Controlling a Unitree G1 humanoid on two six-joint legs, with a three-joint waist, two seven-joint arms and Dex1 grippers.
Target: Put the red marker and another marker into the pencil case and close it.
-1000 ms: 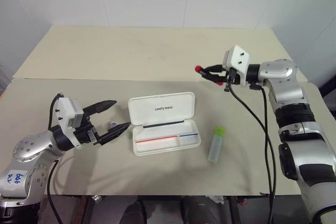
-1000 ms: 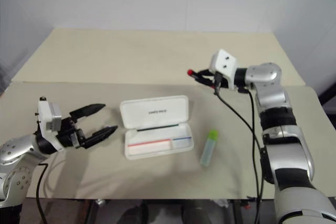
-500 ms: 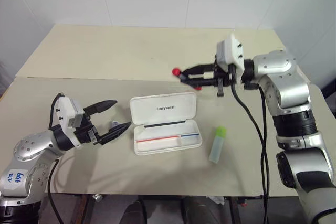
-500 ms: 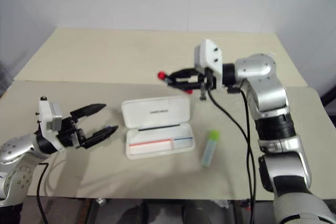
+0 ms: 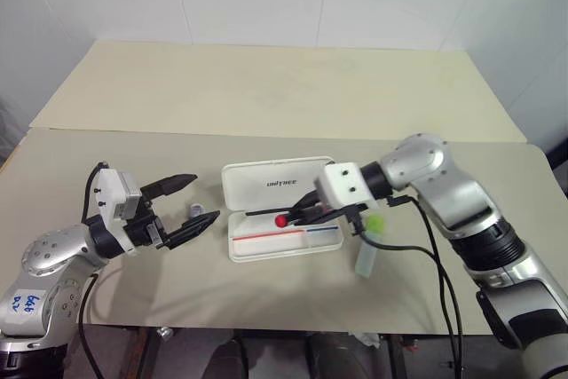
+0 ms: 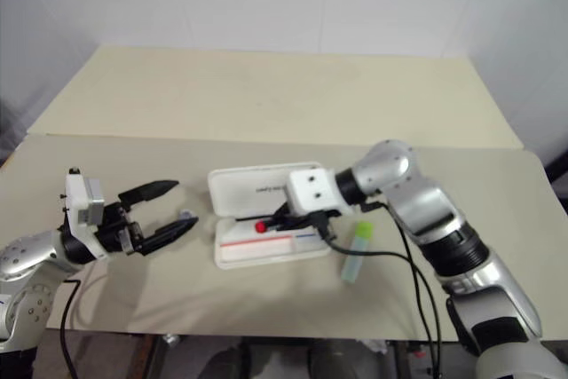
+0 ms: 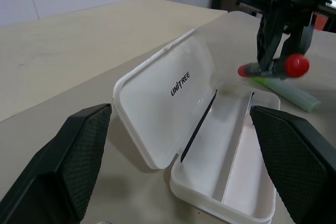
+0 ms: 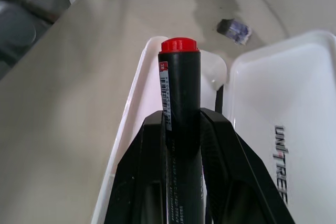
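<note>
The white pencil case (image 5: 277, 185) lies open in the middle of the table, lid tilted back with "UNITREE" on it and a red-and-blue stripe along the tray. My right gripper (image 5: 307, 212) is shut on the red marker (image 5: 282, 220), a black body with a red end, held low over the tray and pointing left. The wrist view shows the red marker (image 8: 180, 98) gripped between both fingers above the tray's end. The pale green marker (image 5: 366, 244) lies on the table just right of the case. My left gripper (image 5: 206, 198) stands open left of the case, holding nothing.
A small grey-blue stubby object (image 5: 195, 210) lies on the table between my left gripper's fingers and the case. A black cable hangs from my right wrist over the green marker. A second table (image 5: 266, 86) adjoins behind.
My right gripper has swung down and left from above the far table to just over the case's tray, carrying the red marker. The left gripper has stayed put.
</note>
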